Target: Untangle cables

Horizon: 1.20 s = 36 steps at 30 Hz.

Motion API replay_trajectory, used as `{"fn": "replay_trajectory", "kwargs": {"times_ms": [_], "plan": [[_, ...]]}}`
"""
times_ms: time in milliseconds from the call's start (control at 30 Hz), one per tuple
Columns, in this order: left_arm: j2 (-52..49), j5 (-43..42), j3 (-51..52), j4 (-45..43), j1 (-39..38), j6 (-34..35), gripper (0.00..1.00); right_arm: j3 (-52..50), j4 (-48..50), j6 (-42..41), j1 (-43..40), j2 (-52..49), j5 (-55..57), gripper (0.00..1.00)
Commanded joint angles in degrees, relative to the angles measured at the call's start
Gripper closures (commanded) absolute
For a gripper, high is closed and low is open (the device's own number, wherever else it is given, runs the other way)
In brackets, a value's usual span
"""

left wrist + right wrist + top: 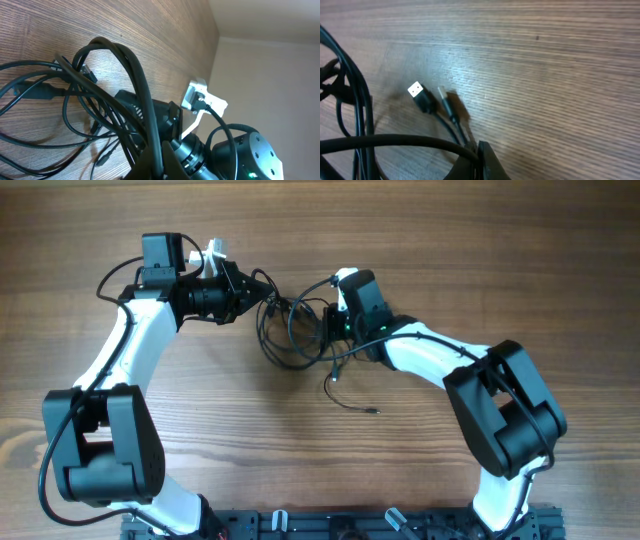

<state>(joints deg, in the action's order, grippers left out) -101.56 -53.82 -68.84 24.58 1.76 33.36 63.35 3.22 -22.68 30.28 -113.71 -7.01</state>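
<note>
A tangle of thin black cables (290,335) lies on the wooden table between my two grippers. My left gripper (262,292) is at the tangle's left edge, shut on a black cable (142,95) that arches up over the other loops. My right gripper (330,320) is at the tangle's right edge, shut on another black cable (395,142). Two plug ends, a flat USB plug (420,96) and a thin silvery-tipped plug (445,102), lie on the wood before the right jaws. One loose cable end (372,412) trails toward the table's middle.
The wooden table (500,260) runs all round the tangle. The right arm's wrist and its white camera mount sit close behind the cables in the left wrist view. A black rail (330,525) runs along the front edge.
</note>
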Motion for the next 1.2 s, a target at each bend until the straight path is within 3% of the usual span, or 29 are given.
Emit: {"fn": "replay_trajectory", "kwargs": {"times_ms": [0,267,700,933,1167], "plan": [[1.46,-0.07,0.28,-0.13,0.0,0.33,0.96,-0.02,0.57,0.0,-2.62,6.4,1.79,0.96],[1.46,-0.09,0.28,-0.13,-0.02,-0.13,0.96,-0.04,6.25,-0.15,-3.26,15.47,-5.97,0.96],[1.46,-1.2,0.28,0.02,-1.73,-6.21,0.96,-0.04,9.64,-13.64,-3.15,15.26,-11.06,0.96],[1.46,-1.64,0.28,-0.37,-5.14,-6.16,0.96,-0.04,9.79,-17.16,-3.15,14.69,-9.16,0.96],[1.49,-7.43,0.26,-1.22,-6.69,-5.9,0.96,-0.04,9.81,-21.42,-2.89,11.32,-8.33,0.96]]}}
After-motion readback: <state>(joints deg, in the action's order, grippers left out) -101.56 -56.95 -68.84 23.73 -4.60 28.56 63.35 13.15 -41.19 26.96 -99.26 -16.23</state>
